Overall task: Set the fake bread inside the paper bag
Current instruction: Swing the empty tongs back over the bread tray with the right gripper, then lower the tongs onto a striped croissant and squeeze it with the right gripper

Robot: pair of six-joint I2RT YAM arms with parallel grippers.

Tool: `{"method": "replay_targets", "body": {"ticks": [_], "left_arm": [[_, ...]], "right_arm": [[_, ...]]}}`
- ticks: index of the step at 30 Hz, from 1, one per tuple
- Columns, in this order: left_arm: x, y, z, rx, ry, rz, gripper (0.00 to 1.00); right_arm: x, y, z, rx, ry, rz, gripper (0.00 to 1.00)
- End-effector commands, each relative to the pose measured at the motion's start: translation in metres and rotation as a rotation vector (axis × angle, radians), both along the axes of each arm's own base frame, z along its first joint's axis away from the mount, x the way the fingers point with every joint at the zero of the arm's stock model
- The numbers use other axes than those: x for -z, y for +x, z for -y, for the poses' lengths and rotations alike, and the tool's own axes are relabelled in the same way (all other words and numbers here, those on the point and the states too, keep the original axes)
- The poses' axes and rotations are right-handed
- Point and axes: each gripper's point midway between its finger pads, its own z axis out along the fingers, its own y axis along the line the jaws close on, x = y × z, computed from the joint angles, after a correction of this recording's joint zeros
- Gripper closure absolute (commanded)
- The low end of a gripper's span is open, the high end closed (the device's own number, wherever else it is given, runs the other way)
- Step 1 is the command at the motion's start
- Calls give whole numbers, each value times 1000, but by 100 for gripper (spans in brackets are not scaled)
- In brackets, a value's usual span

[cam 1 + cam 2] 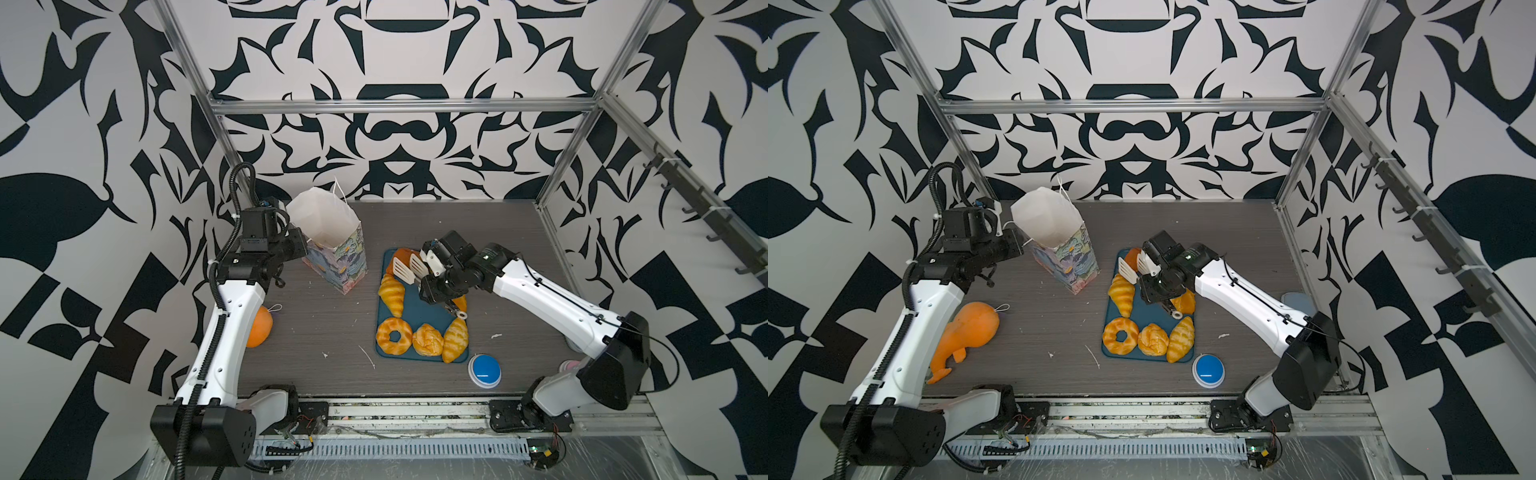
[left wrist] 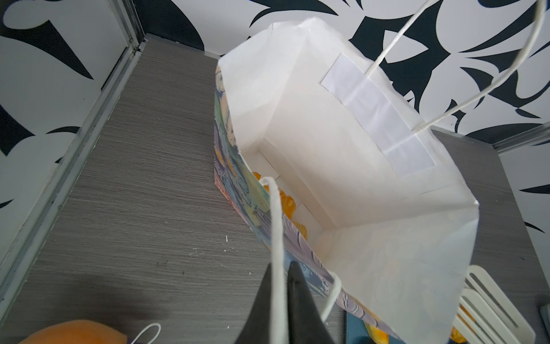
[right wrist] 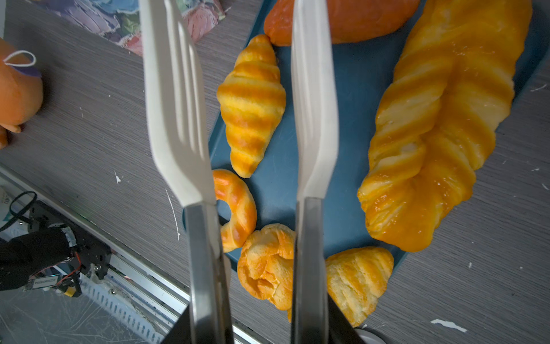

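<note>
Fake bread (image 1: 392, 295), glossy golden-orange toy pastries, lies mostly on a dark blue rectangular tray (image 1: 417, 313) in both top views. The tall paper gift bag with a pastel leafy print (image 1: 334, 249) stands open at the tray's 10 o'clock, with bare grey wood-grain table (image 1: 324, 324) between them. The right gripper (image 1: 426, 275) is clamped on metal tongs with white slotted heads (image 1: 402, 270). The heads hang apart and empty over the tray's 12 o'clock end. A round blue button (image 1: 485, 370) sits at the tray's 5 o'clock, and a smooth orange toy with a string loop (image 1: 976, 328) lies well apart at 9 o'clock.

In the left wrist view the left gripper (image 2: 281, 265) has its black fingers (image 2: 300, 300) pinched together on the paper bag's thin white string handle (image 2: 276, 223). More fake bread shows on the bag's white bottom.

In the right wrist view black jaws press the tongs' metal arms from outside, over a croissant (image 3: 251, 104) and a ring (image 3: 238, 208). A small label (image 3: 41, 283) at the table's front edge is too small to read.
</note>
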Motion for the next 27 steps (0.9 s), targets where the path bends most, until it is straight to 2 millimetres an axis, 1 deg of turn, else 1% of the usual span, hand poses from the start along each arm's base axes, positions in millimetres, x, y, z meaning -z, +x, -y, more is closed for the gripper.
{"method": "replay_targets", "body": {"ticks": [1,14,27], "left_arm": [[7,-2,-1,-3,-8,-17,87],[7,-2,-2,-7,-3,-18,86],[8,-2,-1,-4,-6,-21,85]], "right_arm": [[-2,1,-4,-23,7,12,50],[20,2,-9,-47,-43,-29,46],[37,-4,-23,-109,-79,-54,44]]}}
